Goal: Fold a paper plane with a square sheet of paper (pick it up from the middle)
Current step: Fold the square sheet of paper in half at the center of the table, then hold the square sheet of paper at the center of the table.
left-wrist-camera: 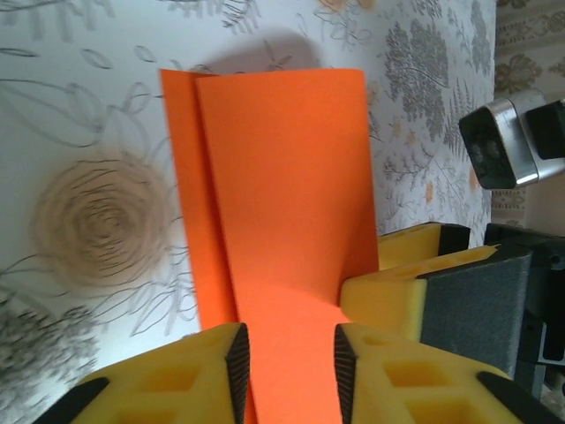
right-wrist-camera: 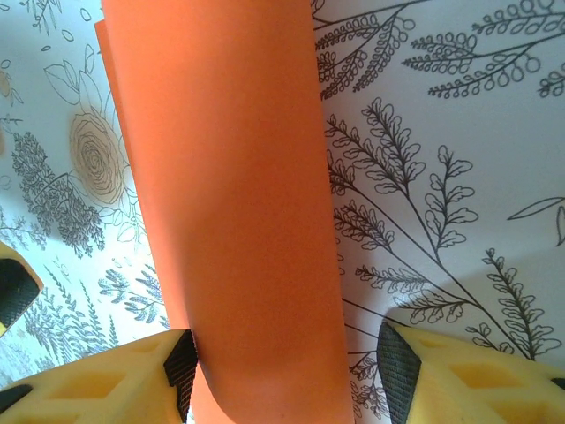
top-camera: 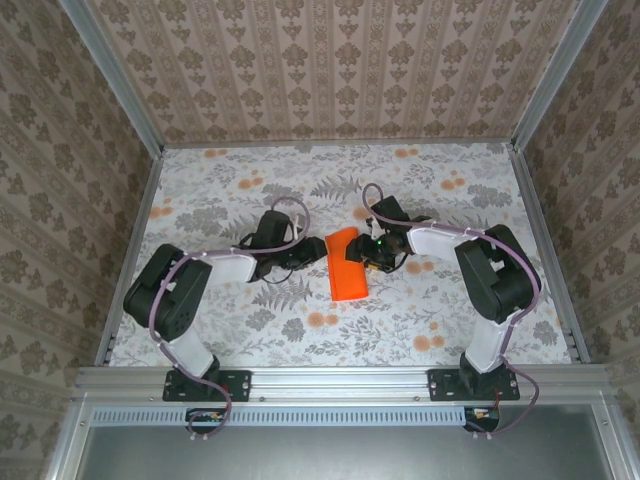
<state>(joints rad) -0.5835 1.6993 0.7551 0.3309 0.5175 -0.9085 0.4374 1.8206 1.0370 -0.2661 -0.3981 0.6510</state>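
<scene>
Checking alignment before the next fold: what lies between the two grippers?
The orange paper, flanked by the left gripper and right gripper, in the top view.

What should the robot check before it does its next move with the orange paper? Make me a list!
1. The orange paper sits between both grippers, mid-table: ok.
2. It is folded over, with two layers showing: ok.
3. It sits between the fingers of the left gripper: not ok.
4. The left gripper pinches it firmly: not ok.
5. The right gripper grips it: not ok, one pad touches it, the other stands apart.
</scene>
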